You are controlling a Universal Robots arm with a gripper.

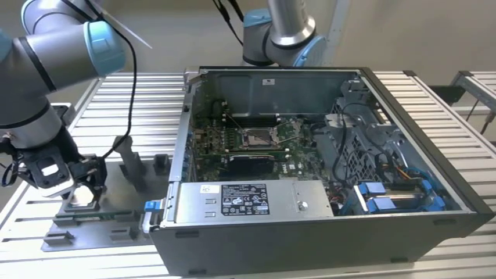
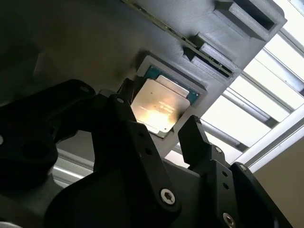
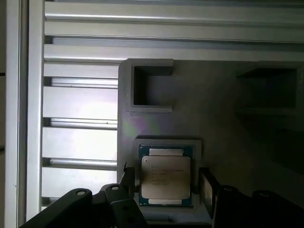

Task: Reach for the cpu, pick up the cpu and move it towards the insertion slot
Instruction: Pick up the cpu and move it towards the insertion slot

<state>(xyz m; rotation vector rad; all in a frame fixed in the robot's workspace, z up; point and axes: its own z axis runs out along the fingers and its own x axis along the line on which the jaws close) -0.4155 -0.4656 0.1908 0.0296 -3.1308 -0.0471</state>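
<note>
Exterior view first: the arm [image 1: 39, 87] reaches down at the exterior view's left, and its gripper [image 1: 78, 189] hangs low over the grey fixture plate [image 1: 116, 224] on the slatted bench [image 1: 132, 93]. The cpu [image 1: 81, 197] shows as a pale patch right under the gripper, lying on that plate. Well apart from it, to the exterior view's right, stands the open computer case [image 1: 310, 238]. The insertion slot [image 1: 256, 138] sits in the middle of the green board inside it. A second arm [image 1: 283, 29] rises behind the far wall of the case.

On to the first wrist view: the cpu [image 3: 166, 176] lies flat in a square recess of the fixture plate [image 3: 213, 109]. The gripper [image 3: 166, 184] is centred over it. Its black fingers [image 3: 207, 187] are spread, one on each side of the chip, with a sliver of gap on both sides.

Second wrist view now: the cpu [image 2: 161, 107] gleams in its recess, seated and level. The gripper [image 2: 156, 114] straddles it, and the fingers [image 2: 126, 123] stand apart on opposite edges, pinching nothing.
</note>
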